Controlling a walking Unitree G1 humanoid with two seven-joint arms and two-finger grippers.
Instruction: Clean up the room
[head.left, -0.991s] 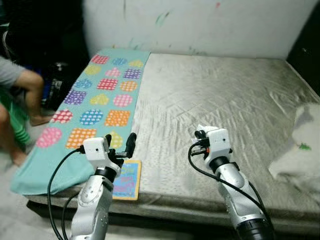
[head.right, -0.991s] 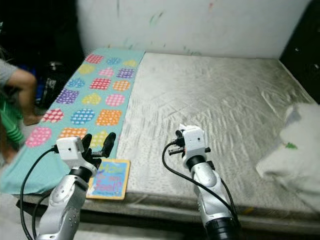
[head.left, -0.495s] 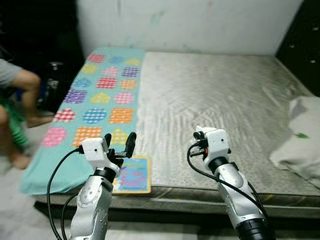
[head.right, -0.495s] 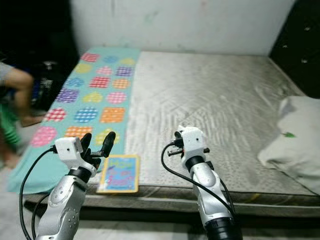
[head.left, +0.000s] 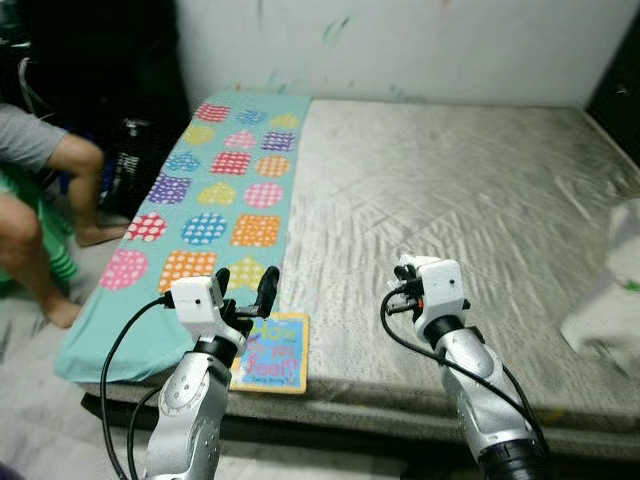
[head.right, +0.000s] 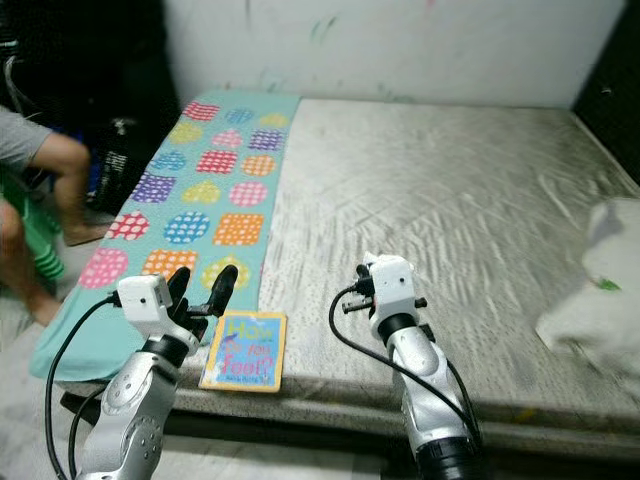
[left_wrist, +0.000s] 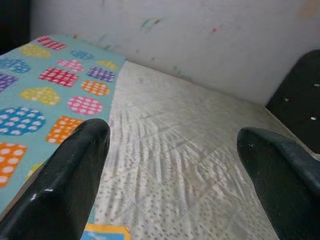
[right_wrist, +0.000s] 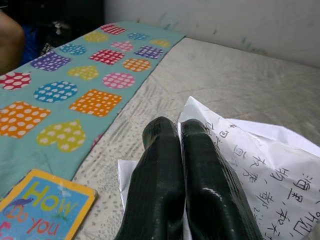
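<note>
Grey quilted fabric is covering the bare mattress (head.left: 450, 190), which is lying against a scuffed white wall, and a teal mat (head.left: 205, 210) printed with dotted hearts and squares is stretching along its left side, from the wall to the near edge. Seen from the head cameras, a flat rectangular picture book (head.left: 272, 352) with an orange border is resting at the mattress's near edge, just right of the mat, its long axis running roughly toward the wall and its title reading upright from the robot's side. The left gripper (head.left: 243, 294) is hovering high above the mattress with its fingers spread apart, grasping nothing. The right gripper (head.right: 372, 268) is hanging over the mattress's near middle, well apart from the book. A rumpled white pillow (head.left: 608, 300) is lying at the mattress's right edge, and a seated person's bare legs (head.left: 40, 240) are showing beside its left edge. From the left wrist, two rounded glossy black fingers (left_wrist: 65, 187) are standing wide over mat and mattress. From the right wrist, the ribbed black fingers (right_wrist: 155, 195) are pressing together, clenched on a creased white paper (right_wrist: 250, 160) printed with characters, above the mattress beside the book.
</note>
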